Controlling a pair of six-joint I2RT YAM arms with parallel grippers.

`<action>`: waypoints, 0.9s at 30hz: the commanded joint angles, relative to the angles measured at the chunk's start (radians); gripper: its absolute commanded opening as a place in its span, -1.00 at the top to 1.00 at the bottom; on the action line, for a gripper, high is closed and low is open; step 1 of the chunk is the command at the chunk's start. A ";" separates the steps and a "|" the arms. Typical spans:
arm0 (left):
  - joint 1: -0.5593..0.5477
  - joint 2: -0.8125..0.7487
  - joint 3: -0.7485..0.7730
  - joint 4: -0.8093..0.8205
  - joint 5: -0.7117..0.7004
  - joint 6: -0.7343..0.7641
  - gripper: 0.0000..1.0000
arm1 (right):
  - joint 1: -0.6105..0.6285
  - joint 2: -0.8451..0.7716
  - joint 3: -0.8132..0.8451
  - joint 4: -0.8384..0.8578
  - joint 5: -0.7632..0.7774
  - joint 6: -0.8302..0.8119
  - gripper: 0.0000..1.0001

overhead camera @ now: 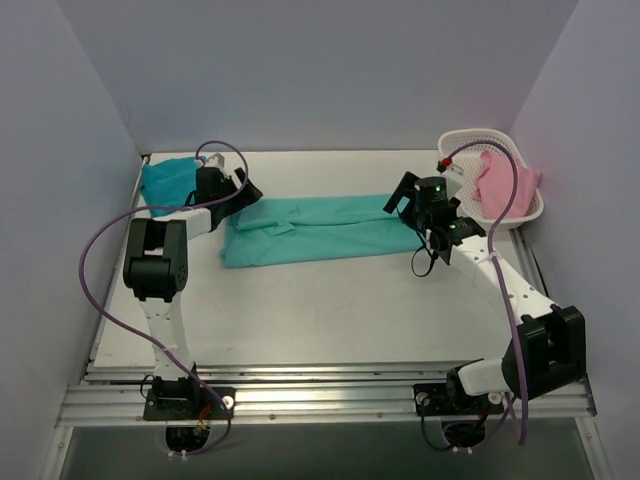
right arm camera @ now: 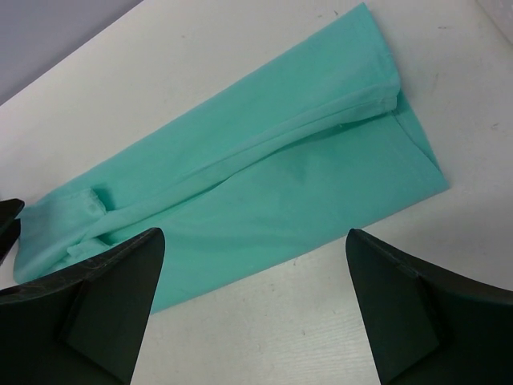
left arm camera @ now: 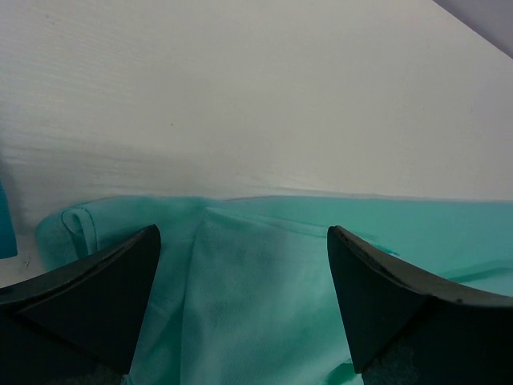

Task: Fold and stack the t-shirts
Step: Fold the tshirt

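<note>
Lying centrally, mint t-shirt [overhead camera: 310,232], teal t-shirt [overhead camera: 168,180] far-left, white basket [overhead camera: 478,133] far-right

I see bare table [overhead camera: 320,310] across the whole near half, open for passing. The long mint t-shirt [overhead camera: 310,228] spans the middle, and behind it a bare strip runs to the back wall [overhead camera: 320,70]. The folded teal t-shirt [overhead camera: 165,180] fills the far-left corner. A white basket [overhead camera: 478,134] holding pink cloth [overhead camera: 497,180] blocks the far-right corner.

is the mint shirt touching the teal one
Apart. The left wrist view shows bare table between the mint shirt and the teal shirt.
</note>
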 commanded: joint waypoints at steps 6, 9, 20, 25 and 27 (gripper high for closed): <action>-0.021 0.036 0.062 0.047 0.033 -0.004 -0.89 | 0.011 -0.039 -0.022 -0.010 0.049 -0.008 -0.83; -0.024 0.038 0.067 0.040 0.031 -0.007 -0.93 | 0.011 -0.030 -0.020 -0.007 0.051 -0.008 -0.82; -0.024 0.013 0.055 0.018 0.010 0.005 -0.14 | 0.011 -0.014 -0.030 -0.002 0.054 -0.011 -0.82; -0.018 0.006 0.067 0.006 0.010 0.021 0.17 | 0.011 -0.027 -0.036 -0.005 0.063 -0.016 -0.82; -0.018 0.003 0.073 0.000 0.005 0.024 0.22 | 0.011 -0.030 -0.037 -0.005 0.063 -0.017 -0.82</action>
